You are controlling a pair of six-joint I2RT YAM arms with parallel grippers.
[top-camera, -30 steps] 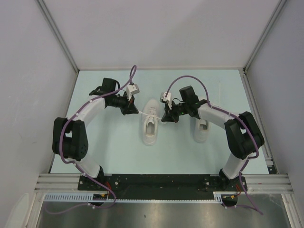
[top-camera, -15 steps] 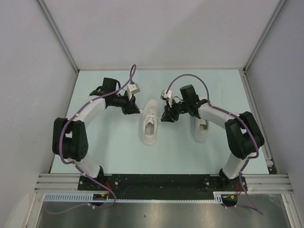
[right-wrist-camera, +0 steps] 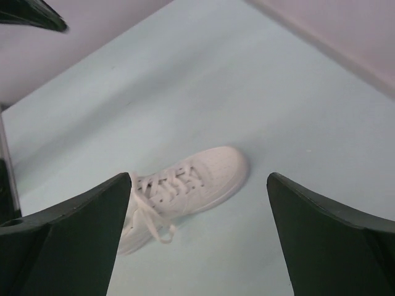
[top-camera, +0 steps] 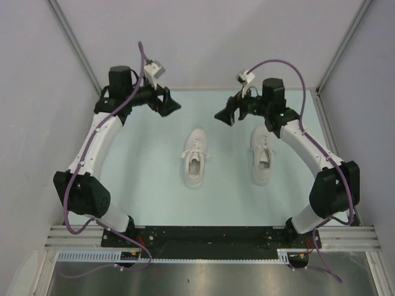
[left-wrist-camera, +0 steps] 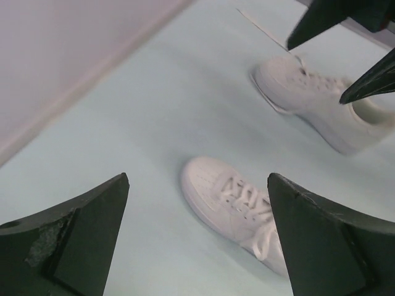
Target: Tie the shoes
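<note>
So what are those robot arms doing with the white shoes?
They're meant to tie them. Right now the left arm and right arm hover above the far end of the table, jaws wide open, holding nothing. The two sneakers sit side by side below: the middle shoe has its laces in loops; on the right shoe the laces are hard to make out.

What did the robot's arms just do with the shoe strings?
The left gripper and right gripper were pinching the left shoe by its laces. Both have let go, opened wide and lifted away toward the far wall. The left shoe and the right shoe lie where they were.
</note>
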